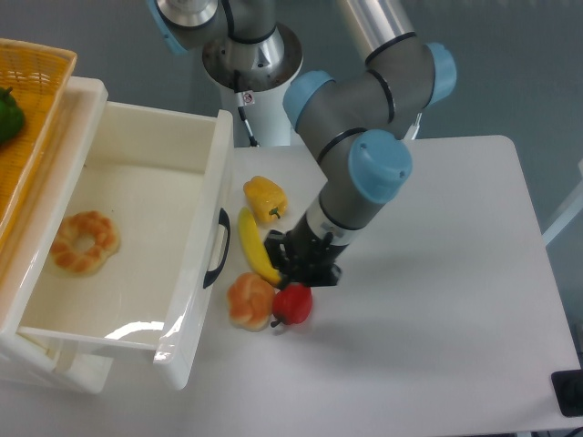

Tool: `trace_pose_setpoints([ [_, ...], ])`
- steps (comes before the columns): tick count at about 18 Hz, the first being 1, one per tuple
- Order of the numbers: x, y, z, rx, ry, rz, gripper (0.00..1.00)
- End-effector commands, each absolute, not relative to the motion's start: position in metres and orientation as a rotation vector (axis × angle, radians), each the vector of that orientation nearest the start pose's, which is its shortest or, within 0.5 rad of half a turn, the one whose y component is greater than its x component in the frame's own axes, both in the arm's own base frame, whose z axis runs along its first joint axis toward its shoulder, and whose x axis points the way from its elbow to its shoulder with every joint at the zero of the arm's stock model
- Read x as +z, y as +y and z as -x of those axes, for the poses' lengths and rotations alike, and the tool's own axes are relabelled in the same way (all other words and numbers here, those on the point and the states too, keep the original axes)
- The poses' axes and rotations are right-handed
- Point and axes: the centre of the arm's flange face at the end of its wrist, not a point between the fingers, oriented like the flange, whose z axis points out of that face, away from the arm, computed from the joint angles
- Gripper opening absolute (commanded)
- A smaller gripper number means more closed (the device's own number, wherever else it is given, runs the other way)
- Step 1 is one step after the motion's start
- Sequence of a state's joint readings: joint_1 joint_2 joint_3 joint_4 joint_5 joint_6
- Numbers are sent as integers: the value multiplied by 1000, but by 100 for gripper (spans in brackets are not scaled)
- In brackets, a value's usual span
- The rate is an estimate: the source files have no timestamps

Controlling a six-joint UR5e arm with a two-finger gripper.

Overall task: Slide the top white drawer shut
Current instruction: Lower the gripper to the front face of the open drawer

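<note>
- The top drawer [137, 246] stands pulled far out of the white cabinet [82, 91] at the left of the table [437, 346], its inside open to view
- Its front panel faces right and carries a curved black handle [217, 248] on the outer face
- A ring-shaped pastry [84, 241] lies on the drawer floor, toward the left wall
- A yellow wicker basket [32, 118] sits on top of the cabinet at the upper left, with something green [9, 114] in it at the frame edge
- The gripper [303, 262] hangs well above the table just right of the drawer front, above the lower end of the banana [253, 246] and right over the red pepper [292, 304]
- Its fingers point down and are dark against the body of the tool; I cannot tell whether they are spread or closed, and nothing shows as held
- The gripper is apart from the handle, with the banana between them
- A yellow pepper [265, 198] lies just above the banana, near the upper part of the drawer front
- A bun [250, 301] lies below the banana, touching the red pepper on its right side and close to the drawer front
- The arm [364, 127] reaches from its base [250, 55] at the top of the frame, folding down over the table's middle
</note>
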State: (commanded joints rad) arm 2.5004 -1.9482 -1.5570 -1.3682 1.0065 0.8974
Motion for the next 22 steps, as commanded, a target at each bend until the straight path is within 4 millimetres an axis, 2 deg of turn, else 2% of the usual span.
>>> trace_pose_setpoints([
  [6, 338, 504, 380, -787, -179, 2713, 0],
  [22, 340, 508, 362, -831, -158, 2722, 0],
])
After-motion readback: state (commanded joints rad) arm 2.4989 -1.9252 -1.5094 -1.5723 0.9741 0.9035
